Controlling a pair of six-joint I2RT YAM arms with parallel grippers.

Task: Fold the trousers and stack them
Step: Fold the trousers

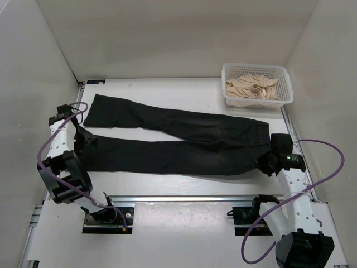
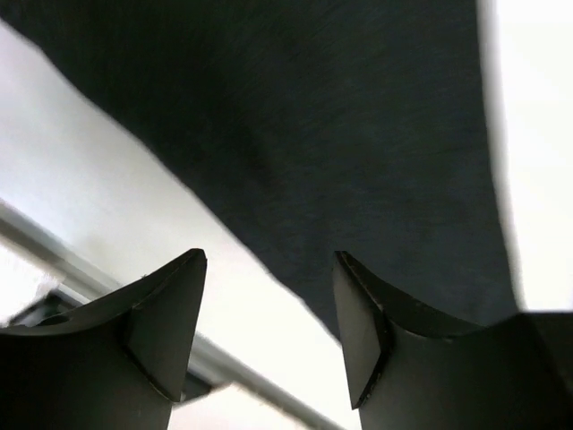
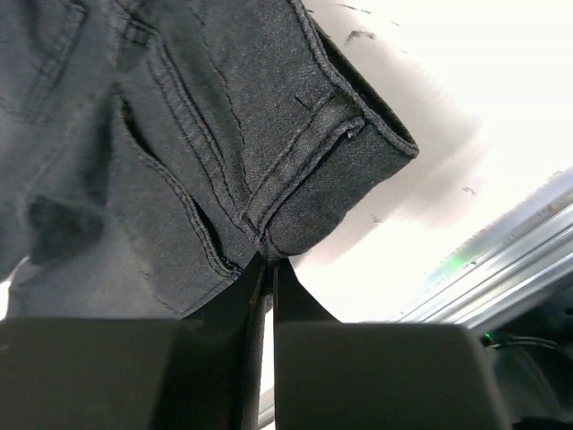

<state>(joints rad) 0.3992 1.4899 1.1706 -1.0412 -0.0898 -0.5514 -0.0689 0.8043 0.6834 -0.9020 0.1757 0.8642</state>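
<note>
Dark grey trousers [image 1: 178, 139] lie spread flat across the table, legs to the left, waist to the right. My left gripper [image 1: 82, 140] hovers open at the near leg's cuff; in the left wrist view [image 2: 269, 309] the dark cloth [image 2: 340, 125] lies just beyond and under the right fingertip, with nothing between the jaws. My right gripper [image 1: 265, 163] is shut on the waistband corner of the trousers [image 3: 295, 170], and in the right wrist view [image 3: 269, 264] the hem is pinched at the fingertips.
A white mesh basket [image 1: 285, 95] at the back right holds beige garments [image 1: 254, 87]. Metal rails [image 1: 184, 197] run along the near edge by the arm bases. White walls close in left, right and back.
</note>
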